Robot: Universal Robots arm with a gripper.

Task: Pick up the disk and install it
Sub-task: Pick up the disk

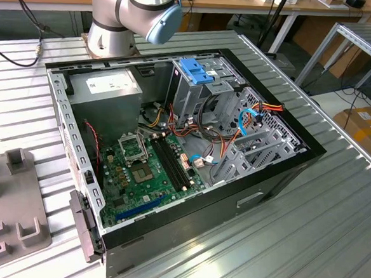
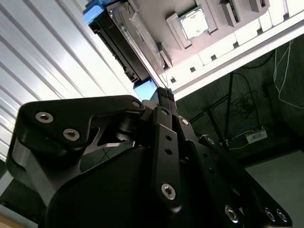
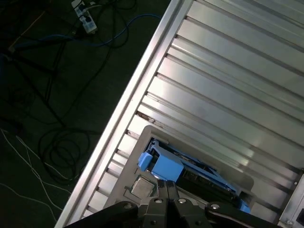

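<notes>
The disk (image 3: 164, 166) is a dark flat drive with blue plastic rails, standing on edge in a grey holder (image 3: 142, 187) on the slatted metal table. In the second wrist view the disk (image 2: 124, 45) shows its dark side and both blue ends. My gripper (image 3: 166, 186) has its black fingers pressed together with nothing between them. In the second wrist view the gripper (image 2: 165, 93) seems to have its tips right beside the disk's lower blue rail; I cannot tell whether they touch it. The open computer case (image 1: 285, 168) lies on the table in the exterior view.
Inside the case are a green motherboard (image 1: 148, 168), a grey power-supply box (image 1: 106, 89), a blue-topped drive cage (image 1: 197, 70) and loose cables (image 1: 257, 112). A grey fixture plate (image 1: 5, 215) lies at the exterior view's left. The table edge (image 3: 118, 118) drops to a floor with cables.
</notes>
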